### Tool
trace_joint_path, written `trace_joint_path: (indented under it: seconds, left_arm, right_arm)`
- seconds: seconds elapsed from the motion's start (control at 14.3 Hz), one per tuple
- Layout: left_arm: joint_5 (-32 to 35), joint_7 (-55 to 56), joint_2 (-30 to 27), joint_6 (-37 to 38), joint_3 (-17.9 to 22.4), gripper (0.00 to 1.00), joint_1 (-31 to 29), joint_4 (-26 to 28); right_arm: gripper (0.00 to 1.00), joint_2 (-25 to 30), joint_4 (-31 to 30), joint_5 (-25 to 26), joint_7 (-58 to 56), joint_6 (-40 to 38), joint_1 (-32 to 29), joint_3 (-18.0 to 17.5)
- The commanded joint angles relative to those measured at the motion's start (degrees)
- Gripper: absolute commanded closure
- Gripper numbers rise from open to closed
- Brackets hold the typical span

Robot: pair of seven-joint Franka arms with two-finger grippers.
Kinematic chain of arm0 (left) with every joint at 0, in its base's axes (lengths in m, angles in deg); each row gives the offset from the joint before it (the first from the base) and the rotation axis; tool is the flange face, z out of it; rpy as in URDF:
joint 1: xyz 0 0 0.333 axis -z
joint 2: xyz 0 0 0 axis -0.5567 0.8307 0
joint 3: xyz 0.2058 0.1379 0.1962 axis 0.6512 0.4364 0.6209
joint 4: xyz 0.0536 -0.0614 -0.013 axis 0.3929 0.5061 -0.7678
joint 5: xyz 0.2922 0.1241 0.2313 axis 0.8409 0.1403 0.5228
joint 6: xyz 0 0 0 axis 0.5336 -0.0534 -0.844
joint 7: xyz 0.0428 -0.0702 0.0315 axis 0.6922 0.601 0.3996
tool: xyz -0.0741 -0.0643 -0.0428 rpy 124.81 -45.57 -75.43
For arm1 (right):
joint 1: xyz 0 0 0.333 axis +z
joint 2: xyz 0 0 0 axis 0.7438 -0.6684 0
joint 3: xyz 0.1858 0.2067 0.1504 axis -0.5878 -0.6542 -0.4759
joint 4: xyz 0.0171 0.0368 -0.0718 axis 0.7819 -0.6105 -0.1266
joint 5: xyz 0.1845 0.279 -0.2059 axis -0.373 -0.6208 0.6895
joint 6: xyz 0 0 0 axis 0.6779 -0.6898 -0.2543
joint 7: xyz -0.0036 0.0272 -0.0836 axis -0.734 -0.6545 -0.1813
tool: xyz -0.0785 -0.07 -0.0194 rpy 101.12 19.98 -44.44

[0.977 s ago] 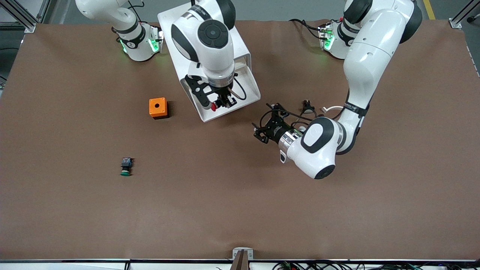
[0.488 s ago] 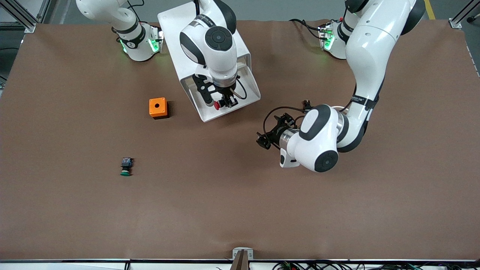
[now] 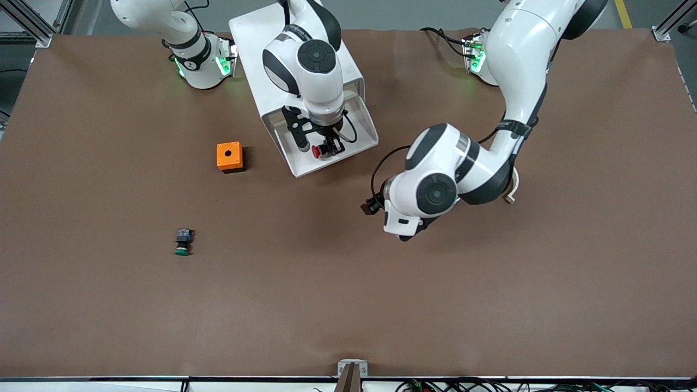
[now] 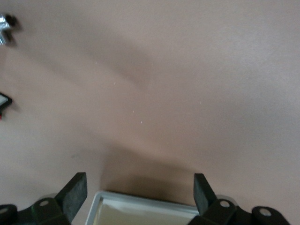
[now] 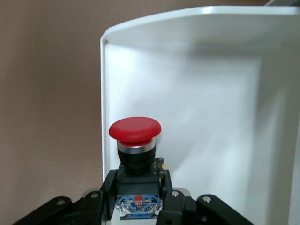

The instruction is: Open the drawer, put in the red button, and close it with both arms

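One brown tabletop (image 3: 348, 305), lightly rippled.

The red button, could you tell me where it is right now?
The red button is held in the right gripper over the open drawer, as the front and right wrist views show.

Robot lab (aluminium frame (image 3: 32, 24), cabled arms (image 3: 523, 65))

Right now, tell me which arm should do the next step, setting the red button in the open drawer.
Right. The right tool already grips the red button and hangs over the pulled-out drawer. The left tool is open, holds nothing, and hangs over bare table beside the cabinet.
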State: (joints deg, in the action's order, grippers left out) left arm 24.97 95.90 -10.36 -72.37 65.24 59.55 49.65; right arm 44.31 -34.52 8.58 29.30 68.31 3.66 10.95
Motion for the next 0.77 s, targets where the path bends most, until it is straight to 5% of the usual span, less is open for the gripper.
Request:
trace_joint_path:
  seconds: [0.0,0.07,0.14,0.7]
  left_arm:
    - [4.9,0.33,-2.93,-0.92,0.47,0.0,2.4,1.12]
    - [7.0,0.33,-3.64,-1.27,0.38,0.0,2.66,1.12]
    - [10.06,0.85,-4.25,-1.27,0.38,0.0,4.32,1.21]
    - [17.39,5.69,-4.35,-7.51,0.47,0.0,7.68,1.56]
  right_arm:
    - [0.23,2.07,-1.67,1.3,0.92,-1.19,0.23,0.4]
    - [0.06,2.07,-1.23,1.3,0.31,-2.07,0.23,0.49]
    - [0.0,2.24,-0.53,1.3,-0.83,-3.21,0.05,0.66]
    - [0.0,5.93,10.9,0.51,-29.62,-20.35,-12.85,1.45]
